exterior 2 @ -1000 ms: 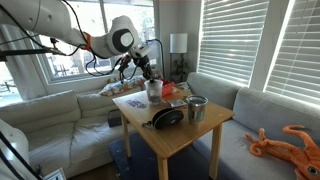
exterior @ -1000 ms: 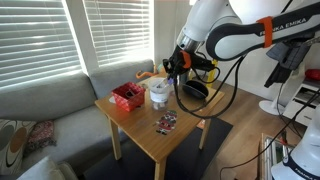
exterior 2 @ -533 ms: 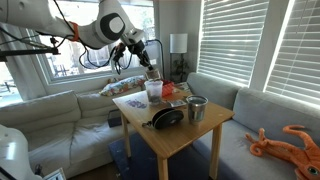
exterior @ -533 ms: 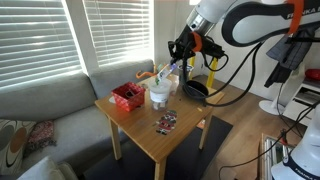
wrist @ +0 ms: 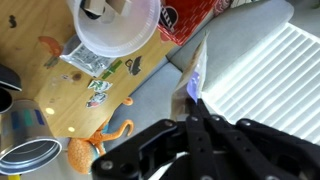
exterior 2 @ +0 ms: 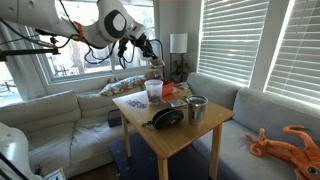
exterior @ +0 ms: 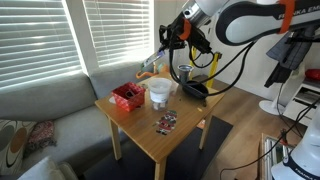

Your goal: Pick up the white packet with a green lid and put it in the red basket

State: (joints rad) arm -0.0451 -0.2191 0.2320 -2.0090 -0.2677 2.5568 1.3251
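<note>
My gripper (exterior: pixel 167 40) is shut on the white packet (exterior: pixel 153 62), which hangs slanted from the fingers in the air above the table's back edge. Both also show in an exterior view, the gripper (exterior 2: pixel 148 47) above the packet (exterior 2: pixel 155 62). In the wrist view the shut fingers (wrist: pixel 197 108) pinch the pale packet (wrist: pixel 196 80); its green lid is too small to make out. The red basket (exterior: pixel 127 95) stands on the wooden table (exterior: pixel 150 135) below and to the side of the packet, next to the round white tub (exterior: pixel 159 92). The wrist view shows the basket (wrist: pixel 190 18) at the top.
A dark multicoloured flat packet (exterior: pixel 166 123) lies near the table's front. A hollow, rounded black object (exterior 2: pixel 167 117) and a metal cup (exterior 2: pixel 196 108) stand on the table. The white tub (wrist: pixel 115 25) sits beside the basket. A sofa (exterior: pixel 40 120) and window blinds (exterior: pixel 100 30) stand close behind.
My gripper has risen from just above the white tub with the packet in it and moved toward the window, over the table's back edge.
</note>
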